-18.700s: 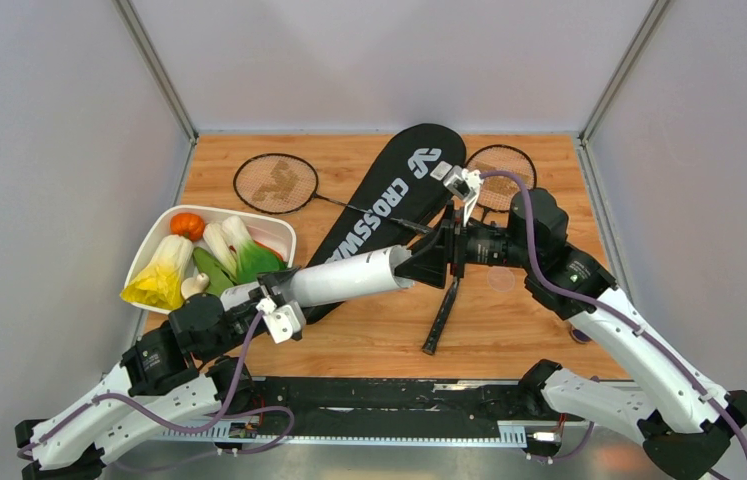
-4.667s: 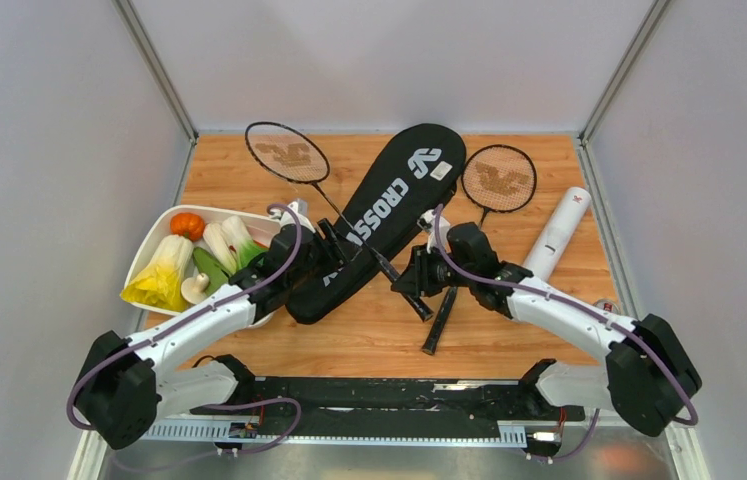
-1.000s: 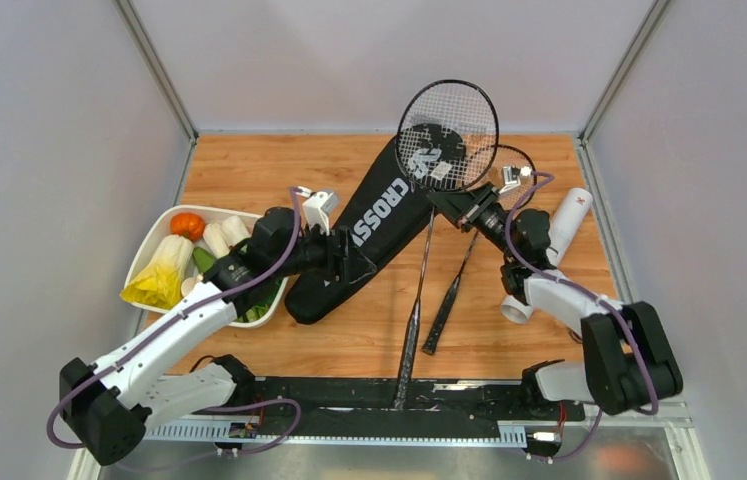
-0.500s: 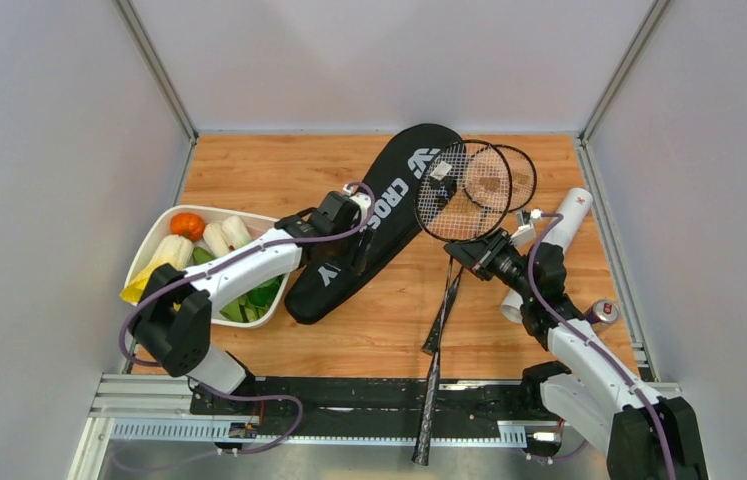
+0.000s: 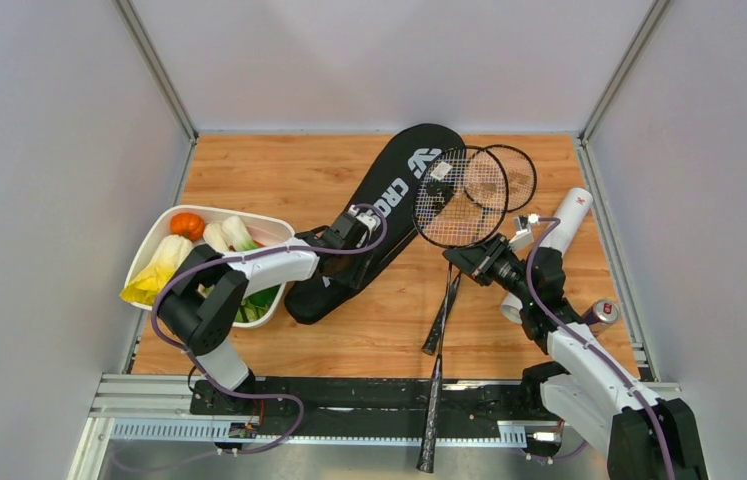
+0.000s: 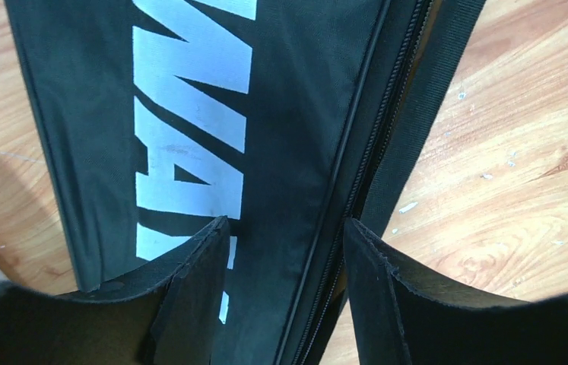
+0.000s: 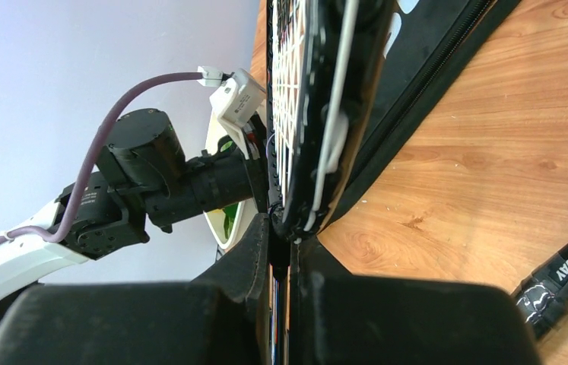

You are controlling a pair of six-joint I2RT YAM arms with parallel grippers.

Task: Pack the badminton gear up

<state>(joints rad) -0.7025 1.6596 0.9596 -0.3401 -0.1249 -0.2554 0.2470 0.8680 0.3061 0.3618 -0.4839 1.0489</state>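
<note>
The black CROSSWAY racket bag [image 5: 399, 185] lies slantwise across the middle of the table. My left gripper [image 5: 354, 225] hovers over its lower half. In the left wrist view this gripper [image 6: 284, 236] stands open astride the zipper [image 6: 364, 152] along the edge of the bag [image 6: 189, 114]. My right gripper [image 5: 477, 262] is shut on a racket [image 5: 454, 205] at its throat. That racket's head hangs over the bag's top and its handle reaches past the near edge. In the right wrist view the gripper [image 7: 284, 243] pinches the racket [image 7: 303, 114]. A second racket [image 5: 514, 180] lies flat. The white tube [image 5: 567, 215] lies at the right.
A white tray [image 5: 164, 225] of toy vegetables sits at the left beside my left arm. A small can [image 5: 604, 312] stands near the right wall by my right arm. The second racket's handle [image 5: 441, 325] lies under the held racket's shaft.
The held racket has come down, its head now lower over the bag's top. My left gripper has settled onto the bag's zipper edge and its jaws have narrowed.
</note>
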